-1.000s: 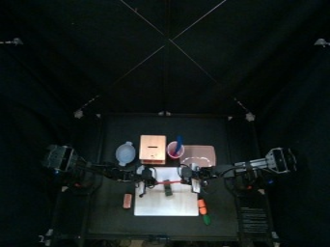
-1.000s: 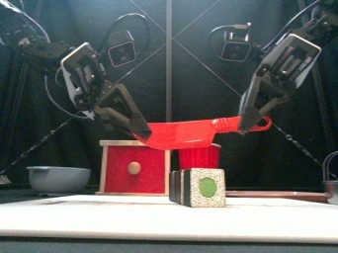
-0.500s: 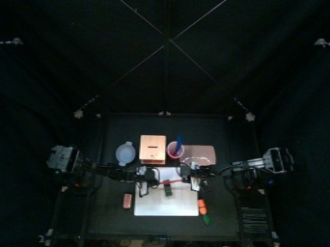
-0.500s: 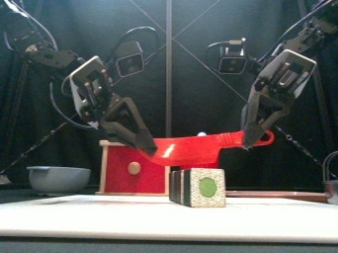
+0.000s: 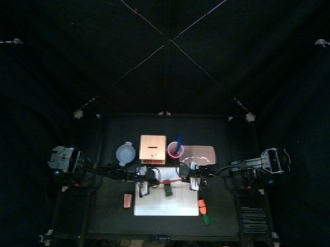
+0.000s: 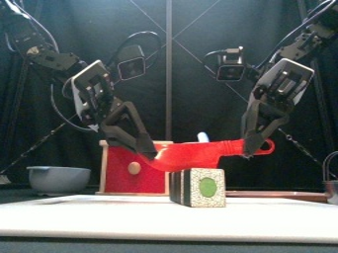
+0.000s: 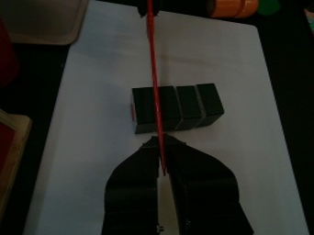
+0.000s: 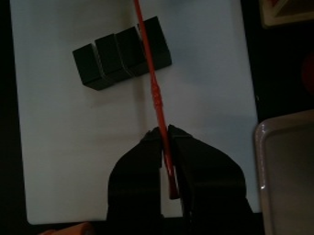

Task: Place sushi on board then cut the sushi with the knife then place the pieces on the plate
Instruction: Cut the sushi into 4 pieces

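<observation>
Well behind sushi roll: wooden box, blue-grey bowl.

Red knife, dark green sushi roll (pale speckled end, green centre), white board

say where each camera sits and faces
Top: high above, looking down at board; both arms show.
Front: low in front, looking level at the sushi; left gripper and right gripper hold the knife.
Left wrist: on left arm, looking down; own jaws show.
Right wrist: on right arm, looking down; own jaws show.
Shared: both wrist views show knife over sushi.
</observation>
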`<state>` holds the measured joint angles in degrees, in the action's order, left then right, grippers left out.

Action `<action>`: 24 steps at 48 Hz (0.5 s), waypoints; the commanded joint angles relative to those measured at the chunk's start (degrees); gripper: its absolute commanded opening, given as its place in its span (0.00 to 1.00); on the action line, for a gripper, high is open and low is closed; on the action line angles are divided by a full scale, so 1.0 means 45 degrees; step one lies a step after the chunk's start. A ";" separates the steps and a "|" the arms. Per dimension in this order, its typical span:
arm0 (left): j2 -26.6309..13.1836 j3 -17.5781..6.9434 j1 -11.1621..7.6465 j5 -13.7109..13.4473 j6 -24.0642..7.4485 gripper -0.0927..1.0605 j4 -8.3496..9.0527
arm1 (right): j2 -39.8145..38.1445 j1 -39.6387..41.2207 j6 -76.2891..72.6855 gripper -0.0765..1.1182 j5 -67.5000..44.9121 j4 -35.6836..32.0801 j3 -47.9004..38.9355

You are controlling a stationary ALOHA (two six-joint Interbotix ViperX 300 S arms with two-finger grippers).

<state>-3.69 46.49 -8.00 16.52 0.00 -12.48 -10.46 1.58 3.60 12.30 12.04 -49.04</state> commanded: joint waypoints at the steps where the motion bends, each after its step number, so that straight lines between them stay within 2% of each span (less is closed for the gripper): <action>1: 0.0098 -0.0332 -0.0137 0.0059 0.0020 0.45 0.0020 | -0.0117 0.0313 -0.0039 0.36 -0.0039 0.0020 0.0117; 24: 0.0430 -0.0430 -0.0293 0.0039 0.0020 0.45 0.0020 | -0.0234 0.0254 -0.0039 0.36 -0.0039 0.0020 0.0312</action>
<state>-3.60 46.32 -8.09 16.44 0.00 -12.48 -10.28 1.58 3.60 12.39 12.04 -48.78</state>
